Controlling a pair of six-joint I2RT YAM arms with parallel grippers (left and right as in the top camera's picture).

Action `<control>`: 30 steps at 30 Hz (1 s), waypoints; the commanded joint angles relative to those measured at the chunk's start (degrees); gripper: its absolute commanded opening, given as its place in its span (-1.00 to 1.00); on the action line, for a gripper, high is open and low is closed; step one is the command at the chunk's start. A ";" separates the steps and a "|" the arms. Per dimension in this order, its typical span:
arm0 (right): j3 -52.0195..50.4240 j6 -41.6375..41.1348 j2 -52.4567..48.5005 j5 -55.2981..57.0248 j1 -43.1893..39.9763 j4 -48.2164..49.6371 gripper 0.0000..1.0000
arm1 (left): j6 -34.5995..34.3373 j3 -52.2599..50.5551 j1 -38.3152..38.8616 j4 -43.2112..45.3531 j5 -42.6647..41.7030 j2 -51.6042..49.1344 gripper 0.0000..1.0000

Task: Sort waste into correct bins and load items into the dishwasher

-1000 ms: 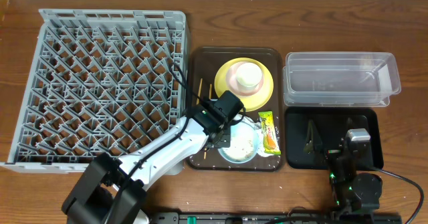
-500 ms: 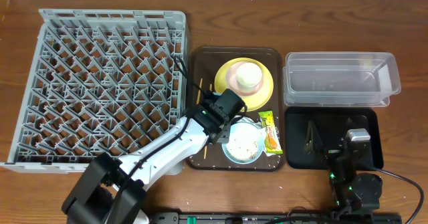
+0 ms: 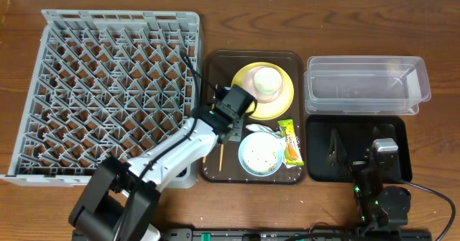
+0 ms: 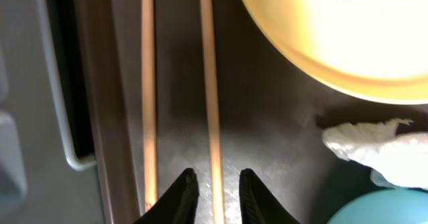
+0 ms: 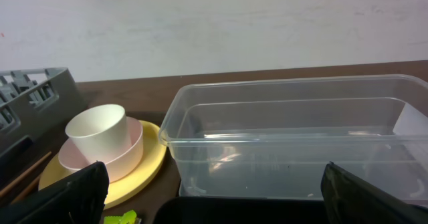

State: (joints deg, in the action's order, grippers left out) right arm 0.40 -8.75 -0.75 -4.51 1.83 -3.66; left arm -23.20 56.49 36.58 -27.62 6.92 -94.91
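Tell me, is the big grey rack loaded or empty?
Empty: only bare pegs show across the grey rack; plate, bowl and chopsticks lie on the brown tray.

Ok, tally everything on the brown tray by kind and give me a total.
yellow plate: 1
bowls: 2, a pink bowl and a light blue bowl
white cup: 1
chopsticks: 2
snack wrapper: 1
napkin: 1
Total: 8
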 commanded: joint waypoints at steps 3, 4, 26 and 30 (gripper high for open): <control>-0.04 -0.63 -0.07 -0.24 -0.31 -0.24 0.98 | 3.76 -0.79 -1.05 0.79 -3.82 -2.10 -0.56; -0.07 -0.63 -0.07 -0.24 -0.31 -0.24 0.98 | 3.72 -0.79 -1.05 0.79 -3.78 -2.54 -0.56; -0.07 -0.63 -0.07 -0.24 -0.31 -0.24 0.99 | 3.69 0.96 -1.99 2.27 -2.73 -2.78 -0.85; -0.07 -0.61 -0.07 -0.24 -0.31 -0.24 0.99 | 3.69 1.64 -3.61 0.87 -0.79 8.26 -0.85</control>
State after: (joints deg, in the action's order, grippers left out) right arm 0.40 -8.75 -0.75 -4.54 1.83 -3.66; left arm -20.49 57.23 34.61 -26.22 3.53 -97.12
